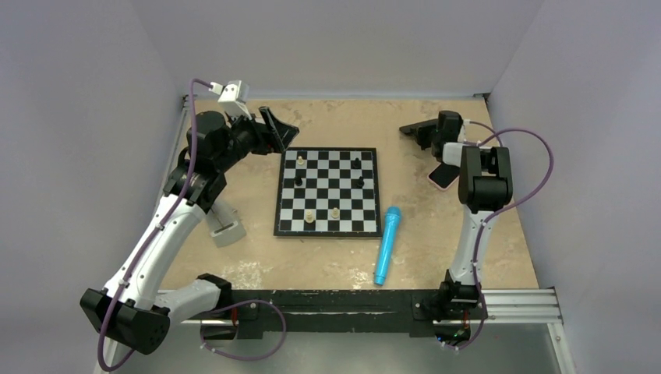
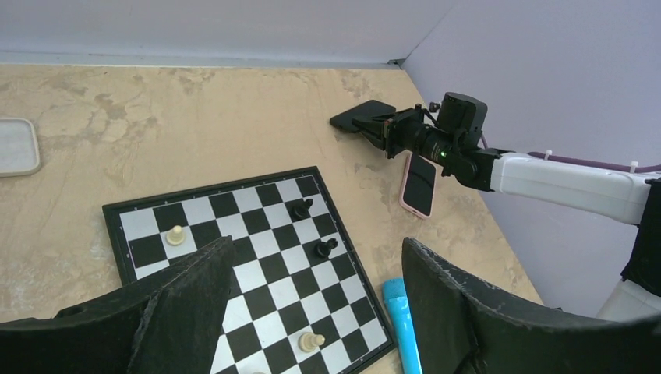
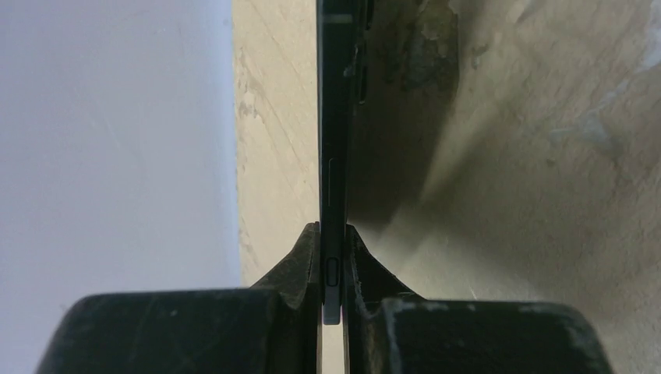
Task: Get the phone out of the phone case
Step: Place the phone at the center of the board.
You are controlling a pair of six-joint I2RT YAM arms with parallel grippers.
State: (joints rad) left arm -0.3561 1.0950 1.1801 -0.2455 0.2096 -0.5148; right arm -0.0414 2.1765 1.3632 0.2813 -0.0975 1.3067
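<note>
Two fingers of the right gripper (image 3: 333, 234) pinch the thin black slab phone (image 3: 335, 117) edge-on, beyond the black-and-white chessboard's (image 1: 328, 192) far-right corner. You see the pink-rimmed phone case (image 1: 443, 176) lying flat right of the chessboard. The left gripper (image 2: 317, 253) stands spread at its far-left corner.

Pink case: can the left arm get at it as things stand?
Doubtful: the pink case lies past the chessboard, beside the right arm, whose end effector grips the phone, crowding the approach.
</note>
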